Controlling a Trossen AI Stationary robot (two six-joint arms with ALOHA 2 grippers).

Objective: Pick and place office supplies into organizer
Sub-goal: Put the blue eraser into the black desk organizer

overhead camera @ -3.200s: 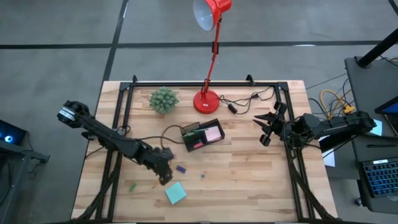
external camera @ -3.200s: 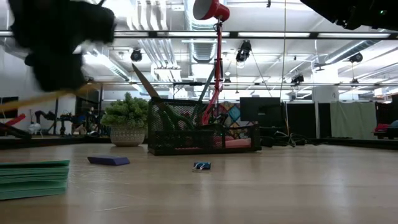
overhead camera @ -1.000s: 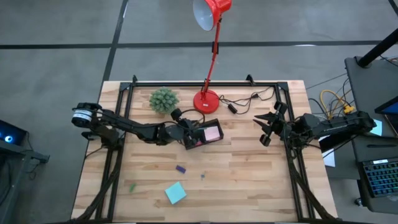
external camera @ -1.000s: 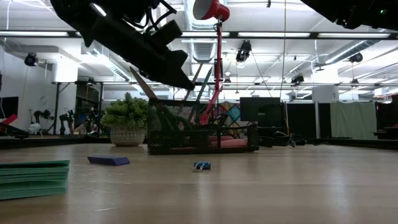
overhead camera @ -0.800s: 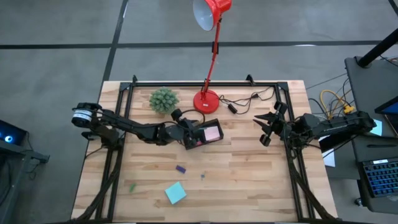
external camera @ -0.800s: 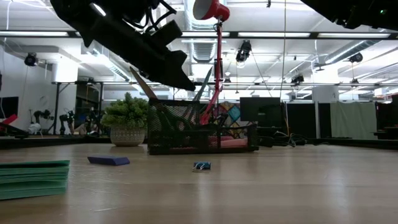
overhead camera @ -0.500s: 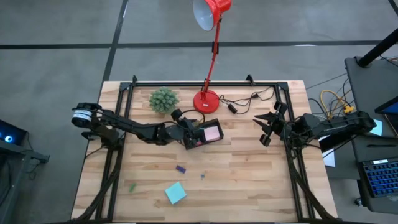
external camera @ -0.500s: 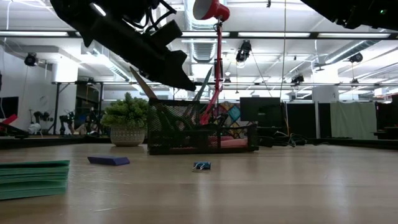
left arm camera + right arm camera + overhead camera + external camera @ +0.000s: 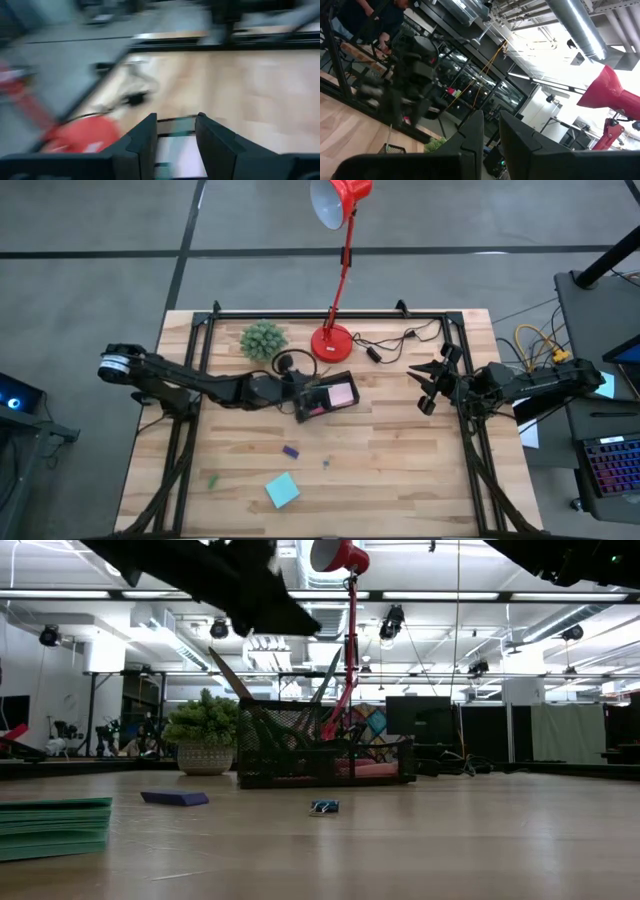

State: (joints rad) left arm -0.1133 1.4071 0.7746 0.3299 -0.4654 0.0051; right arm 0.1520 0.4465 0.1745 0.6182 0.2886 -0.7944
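**Wooden tabletop, left arm over the organizer**

Wooden tabletop [image 9: 400, 470] carries everything. Left gripper [image 9: 297, 393] hovers at the organizer [image 9: 325, 395]'s left end, fingers [image 9: 145, 142] parted with nothing between them. Pink sticky pad [image 9: 342, 394] lies inside the organizer. Purple eraser [image 9: 290, 451], a small blue item [image 9: 326, 463] and the teal sticky pad [image 9: 282, 490] lie nearer the front edge. Right gripper [image 9: 428, 385] waits near the right edge, fingers slightly apart, holding nothing.

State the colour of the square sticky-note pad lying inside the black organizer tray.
Pink: the square sticky-note pad in the black organizer tray shows best in the high view.
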